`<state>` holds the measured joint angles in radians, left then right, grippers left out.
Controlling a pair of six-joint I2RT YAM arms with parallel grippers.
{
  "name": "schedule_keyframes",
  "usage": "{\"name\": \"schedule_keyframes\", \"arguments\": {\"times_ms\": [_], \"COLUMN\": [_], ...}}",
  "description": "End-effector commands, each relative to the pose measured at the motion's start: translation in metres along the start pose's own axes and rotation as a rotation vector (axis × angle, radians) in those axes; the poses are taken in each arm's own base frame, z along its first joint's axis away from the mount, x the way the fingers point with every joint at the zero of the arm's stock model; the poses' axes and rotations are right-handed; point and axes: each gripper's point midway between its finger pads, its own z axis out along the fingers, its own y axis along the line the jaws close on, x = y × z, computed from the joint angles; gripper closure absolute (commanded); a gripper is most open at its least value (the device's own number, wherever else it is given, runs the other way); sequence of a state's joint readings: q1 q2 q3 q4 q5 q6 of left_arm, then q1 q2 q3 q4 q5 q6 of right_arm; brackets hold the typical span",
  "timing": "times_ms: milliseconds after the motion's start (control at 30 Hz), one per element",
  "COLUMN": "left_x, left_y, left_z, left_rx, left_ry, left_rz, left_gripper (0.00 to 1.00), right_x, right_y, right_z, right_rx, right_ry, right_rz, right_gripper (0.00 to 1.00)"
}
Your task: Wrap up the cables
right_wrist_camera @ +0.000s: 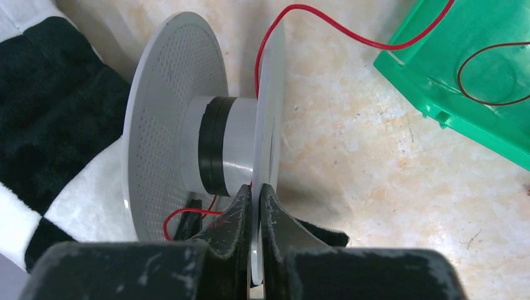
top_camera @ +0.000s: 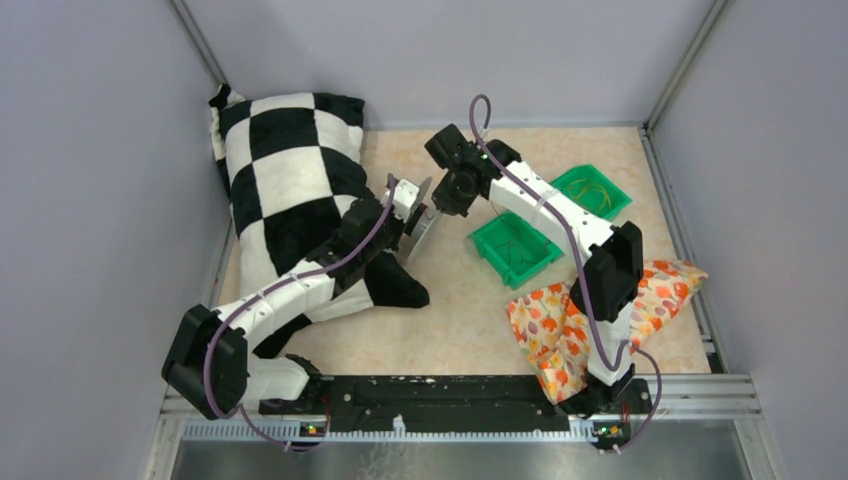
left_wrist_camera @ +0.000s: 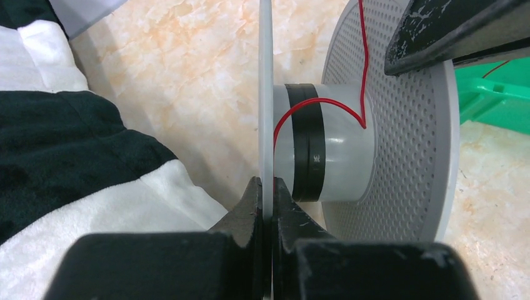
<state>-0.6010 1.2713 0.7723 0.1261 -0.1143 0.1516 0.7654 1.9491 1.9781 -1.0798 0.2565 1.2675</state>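
Both left gripper (left_wrist_camera: 267,187) and right gripper (right_wrist_camera: 256,194) clamp spool (left_wrist_camera: 406,187) flanges, red cable (left_wrist_camera: 364,62) across hub (left_wrist_camera: 344,156); black band's (left_wrist_camera: 305,125) print unreadable.

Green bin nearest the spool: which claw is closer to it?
Right. The right claw pinches the spool flange on the green bin's side; the left claw pinches the opposite flange, by the checkered pillow.

Lab robot cell: grey walls (top_camera: 90,150), alu frame (top_camera: 684,62).
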Motion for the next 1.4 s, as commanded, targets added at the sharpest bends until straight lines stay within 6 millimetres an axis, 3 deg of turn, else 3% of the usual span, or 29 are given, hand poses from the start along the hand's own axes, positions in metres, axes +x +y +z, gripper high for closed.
{"name": "schedule_keyframes", "arguments": {"times_ms": [0, 100, 167, 267, 500, 567, 700, 833, 933, 1033, 1233, 1367], "left_x": [-0.027, -0.028, -0.03, -0.032, -0.044, -0.051, -0.071, -0.102, -0.119, -0.137, -0.174, -0.193], "left_y": [-0.007, -0.007, -0.007, -0.006, 0.002, 0.008, 0.024, 0.034, 0.036, 0.04, 0.04, 0.04], "left_z": [0.002, 0.002, 0.003, 0.004, 0.002, -0.001, -0.015, -0.04, -0.062, -0.08, -0.109, -0.123], "left_rx": [0.045, 0.051, 0.063, 0.072, 0.095, 0.087, 0.031, 0.016, 0.027, 0.036, 0.106, 0.118], "left_ry": [-0.055, -0.051, -0.054, -0.045, -0.062, -0.075, -0.106, -0.149, -0.146, -0.148, -0.155, -0.2], "left_rz": [-0.04, -0.055, -0.071, -0.101, -0.154, -0.17, -0.21, -0.207, -0.22, -0.244, -0.289, -0.319], "left_gripper": [1.0, 1.0, 1.0, 1.0, 1.0, 1.0, 1.0, 1.0, 1.0, 1.0, 1.0, 1.0], "right_x": [-0.009, -0.011, -0.016, -0.026, -0.057, -0.07, -0.093, -0.108, -0.107, -0.103, -0.087, -0.064], "right_y": [0.03, 0.033, 0.031, 0.027, 0.007, 0.0, -0.037, -0.064, -0.071, -0.071, -0.047, -0.028], "right_z": [-0.039, -0.044, -0.048, -0.06, -0.095, -0.109, -0.126, -0.14, -0.136, -0.118, -0.084, -0.065], "right_rx": [-0.173, -0.224, -0.239, -0.274, -0.439, -0.513, -0.511, -0.541, -0.562, -0.535, -0.574, -0.694], "right_ry": [-0.014, -0.014, -0.022, -0.038, -0.109, -0.195, -0.435, -0.697, -0.816, -0.827, -0.722, -0.637], "right_rz": [0.025, -0.005, -0.014, -0.044, -0.159, -0.239, -0.353, -0.534, -0.682, -0.803, -0.917, -0.973], "right_gripper": [0.93, 0.64, 0.38, 0.2, 0.18, 0.19, 0.16, 0.25, 0.27, 0.26, 0.22, 0.22]}}
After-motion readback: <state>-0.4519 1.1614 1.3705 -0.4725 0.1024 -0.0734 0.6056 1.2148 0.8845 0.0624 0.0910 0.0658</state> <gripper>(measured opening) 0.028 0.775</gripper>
